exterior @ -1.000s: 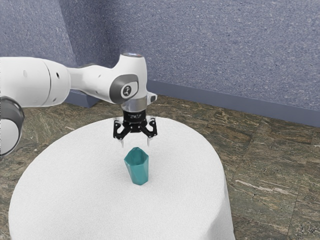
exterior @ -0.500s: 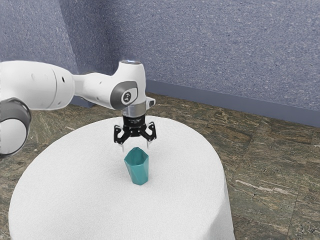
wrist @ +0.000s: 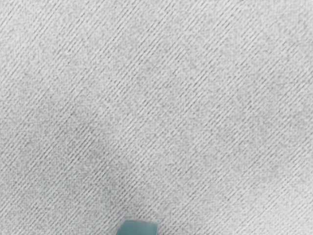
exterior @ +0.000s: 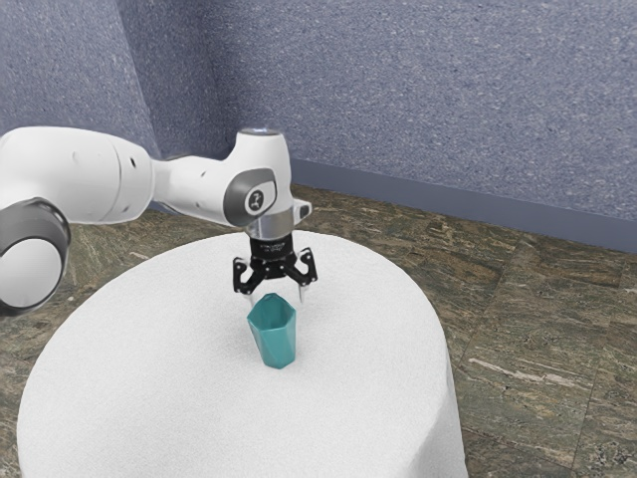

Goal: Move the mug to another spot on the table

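Exterior view: teal mug [exterior: 272,334] stands upright near the middle of the round white table [exterior: 149,388], long axis vertical, mouth up, body narrowing to the base. No handle can be made out. Gripper [exterior: 276,297] hangs right over the rim, fingers spread wide, gripping nothing.

Wrist view: mug [wrist: 138,227] is a teal sliver cut off at the frame edge, on the table's [wrist: 156,98] woven cloth.

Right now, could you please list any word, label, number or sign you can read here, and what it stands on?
No legible words or numbers.
Grey round joint cap on the white arm: small white emblem, no letters.
Black two-finger gripper: pale mark on its body, too small to read.
Teal faceted mug, white cloth-covered round table: no markings.
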